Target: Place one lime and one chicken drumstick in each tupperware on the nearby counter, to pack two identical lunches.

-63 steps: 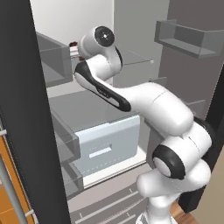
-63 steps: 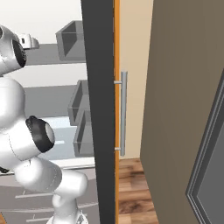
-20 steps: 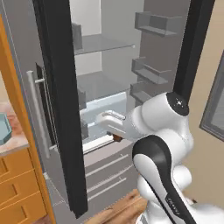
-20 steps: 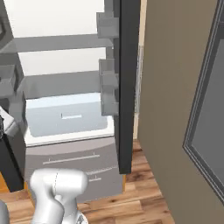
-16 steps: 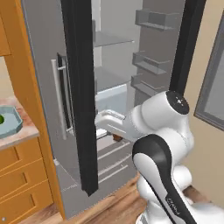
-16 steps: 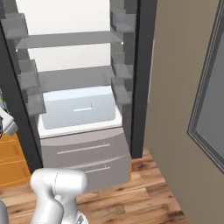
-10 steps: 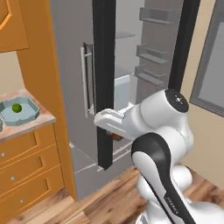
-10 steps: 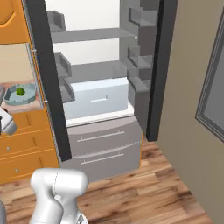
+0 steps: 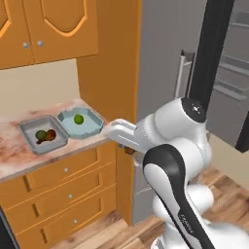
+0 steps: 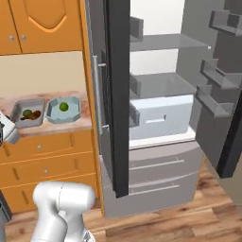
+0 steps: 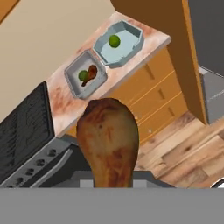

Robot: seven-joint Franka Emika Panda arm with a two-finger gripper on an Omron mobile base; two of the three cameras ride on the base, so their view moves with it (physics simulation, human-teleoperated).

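Observation:
My gripper (image 9: 127, 148) is shut on a reddish-brown chicken drumstick (image 11: 109, 139), held in the air in front of the counter (image 9: 14, 156) and above its top. On the counter the grey rectangular tupperware (image 9: 56, 141) holds a lime (image 9: 40, 134) and a second drumstick (image 9: 49, 135). Beside it, the pale blue-green octagonal tupperware (image 9: 88, 128) holds one lime (image 9: 78, 118). The hand view looks down on both containers, the grey one (image 11: 70, 72) and the octagonal one (image 11: 128, 43), beyond the held drumstick.
The open fridge (image 10: 160, 113) stands to the right of the counter, its dark door edge (image 10: 118, 94) near the counter's end. Orange drawers (image 9: 63, 194) sit under the worktop and wall cabinets (image 9: 48, 24) above. A black stove (image 11: 24, 131) adjoins the counter's far side. The floor is wood.
The base has swung from the fridge toward the counter, so the whole scene has shifted and both tupperware have come into view. The gripper stays shut on the drumstick.

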